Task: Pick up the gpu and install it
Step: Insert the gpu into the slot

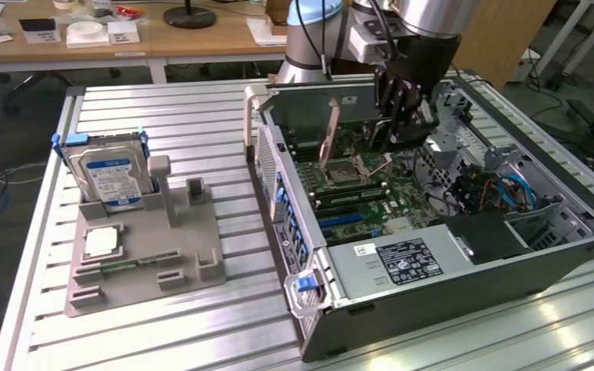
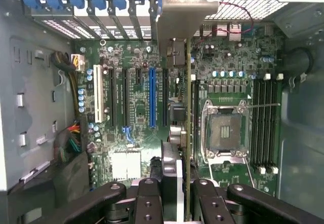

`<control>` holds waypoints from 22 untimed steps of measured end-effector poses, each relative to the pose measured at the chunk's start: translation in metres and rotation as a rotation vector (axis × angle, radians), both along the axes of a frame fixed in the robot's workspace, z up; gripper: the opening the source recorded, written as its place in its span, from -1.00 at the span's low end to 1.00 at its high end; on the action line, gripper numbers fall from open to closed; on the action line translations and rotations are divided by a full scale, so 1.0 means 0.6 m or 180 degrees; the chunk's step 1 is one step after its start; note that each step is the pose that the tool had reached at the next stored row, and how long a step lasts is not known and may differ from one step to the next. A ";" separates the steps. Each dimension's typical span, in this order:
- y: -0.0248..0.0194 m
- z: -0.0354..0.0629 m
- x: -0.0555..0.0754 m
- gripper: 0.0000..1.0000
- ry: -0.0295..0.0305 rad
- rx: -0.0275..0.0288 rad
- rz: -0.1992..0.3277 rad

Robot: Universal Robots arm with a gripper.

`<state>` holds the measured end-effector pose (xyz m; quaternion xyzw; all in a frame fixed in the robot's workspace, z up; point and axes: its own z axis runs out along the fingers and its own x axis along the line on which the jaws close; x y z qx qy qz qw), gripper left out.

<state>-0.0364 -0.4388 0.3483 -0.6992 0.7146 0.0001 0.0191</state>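
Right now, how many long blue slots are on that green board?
1. The long blue slot lies on the green board, between black slots, near the gpu in the claw. Another may hide under the gpu.

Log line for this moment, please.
gripper shut on gpu | gpu on edge inside computer case, over motherboard | seated: cannot tell | hard drive upright in grey holder

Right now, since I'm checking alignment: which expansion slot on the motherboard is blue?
The long slot with black slots on both sides; the slot farthest from the gpu is white.
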 end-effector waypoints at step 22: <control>-0.0229 -0.061 -0.021 -0.44 0.0030 -0.0002 0.0002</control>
